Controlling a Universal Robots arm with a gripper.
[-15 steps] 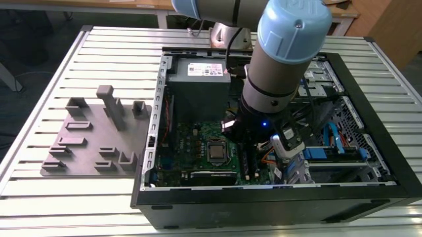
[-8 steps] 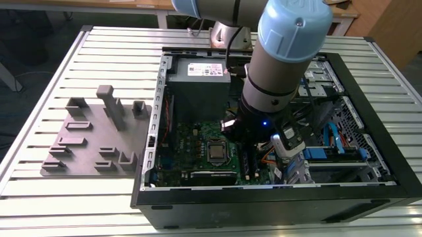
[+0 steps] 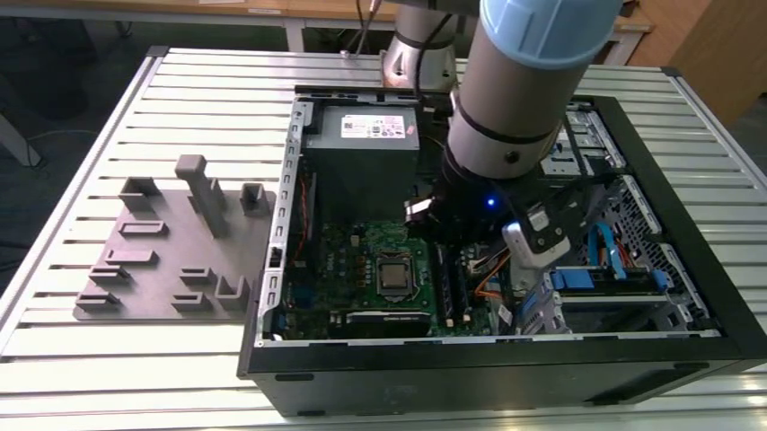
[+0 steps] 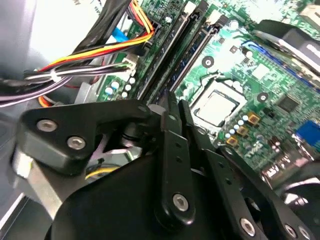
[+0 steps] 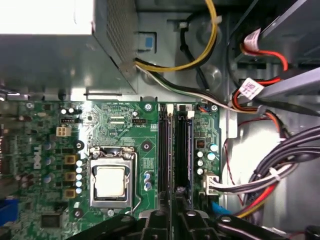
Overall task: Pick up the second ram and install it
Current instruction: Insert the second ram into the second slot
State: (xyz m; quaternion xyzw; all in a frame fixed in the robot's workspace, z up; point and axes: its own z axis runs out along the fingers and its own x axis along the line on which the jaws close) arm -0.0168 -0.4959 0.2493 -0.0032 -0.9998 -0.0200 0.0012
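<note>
Gripper inside open PC case, low over motherboard, at end of RAM slots. Fingers look pressed together, nothing seen between them. Second ram seated upright in slot just ahead of fingertips, beside empty slot. CPU socket off to side of gripper, cable bundle on other side. Grey holder plate well apart, outside case.
</note>
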